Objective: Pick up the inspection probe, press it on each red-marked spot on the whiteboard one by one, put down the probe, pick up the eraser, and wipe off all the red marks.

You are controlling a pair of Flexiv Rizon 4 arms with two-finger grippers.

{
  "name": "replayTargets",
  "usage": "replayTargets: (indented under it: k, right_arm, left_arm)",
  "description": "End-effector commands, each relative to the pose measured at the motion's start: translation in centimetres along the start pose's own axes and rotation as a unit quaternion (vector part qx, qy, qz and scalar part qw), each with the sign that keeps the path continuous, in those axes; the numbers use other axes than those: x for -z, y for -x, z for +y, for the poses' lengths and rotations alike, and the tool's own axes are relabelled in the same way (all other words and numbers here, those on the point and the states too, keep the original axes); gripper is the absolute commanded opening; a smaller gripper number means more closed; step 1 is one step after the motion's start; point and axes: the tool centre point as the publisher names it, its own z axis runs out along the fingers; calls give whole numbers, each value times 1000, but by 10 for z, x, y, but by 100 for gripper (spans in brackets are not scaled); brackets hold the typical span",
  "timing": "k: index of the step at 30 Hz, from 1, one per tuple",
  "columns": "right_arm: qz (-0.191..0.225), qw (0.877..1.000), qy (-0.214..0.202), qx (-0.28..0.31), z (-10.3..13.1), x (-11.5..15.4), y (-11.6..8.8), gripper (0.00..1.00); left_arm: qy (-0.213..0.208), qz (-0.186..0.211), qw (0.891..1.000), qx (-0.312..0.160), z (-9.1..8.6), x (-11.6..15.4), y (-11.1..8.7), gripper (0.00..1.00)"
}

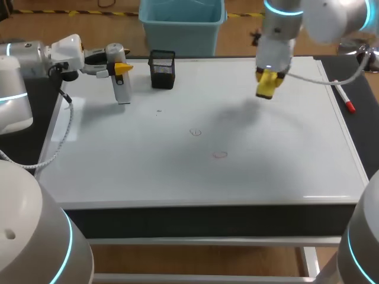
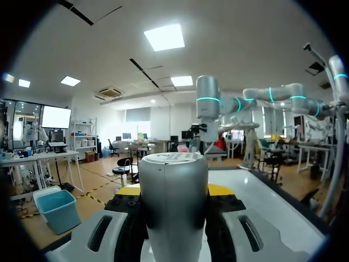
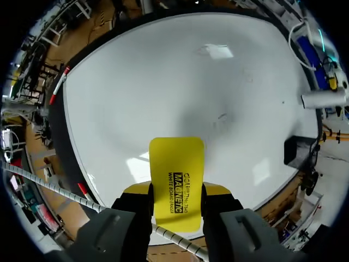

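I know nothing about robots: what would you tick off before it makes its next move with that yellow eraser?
1. Eraser gripped: ok, both fingers of the right tool press its sides.
2. Marks to wipe located: ok, two faint red marks show near the middle of the whiteboard.
3. Eraser on the board: not ok, it seems to hang above the surface, away from the marks.
4. Probe put down: not ok, the left tool is shut on it.
5. Way to the marks free: ok, the black mesh holder stands apart from them.
6. Every mark already pressed by the probe: cannot tell.
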Motion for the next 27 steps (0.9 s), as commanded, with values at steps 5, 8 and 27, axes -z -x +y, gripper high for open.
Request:
replayTargets:
  k: [5, 8, 27]
  right_arm:
    - [18, 997, 18, 67, 53, -3, 54, 0]
    - [10, 995, 19, 101, 74, -1, 74, 0]
    - [18, 978, 52, 202, 165, -39, 150, 0]
  left_arm:
    - [-1, 1, 1000, 0, 0, 0, 1, 0]
    - [-1, 1, 1000, 0, 0, 0, 1, 0]
    - [-1, 1, 1000, 0, 0, 0, 1, 0]
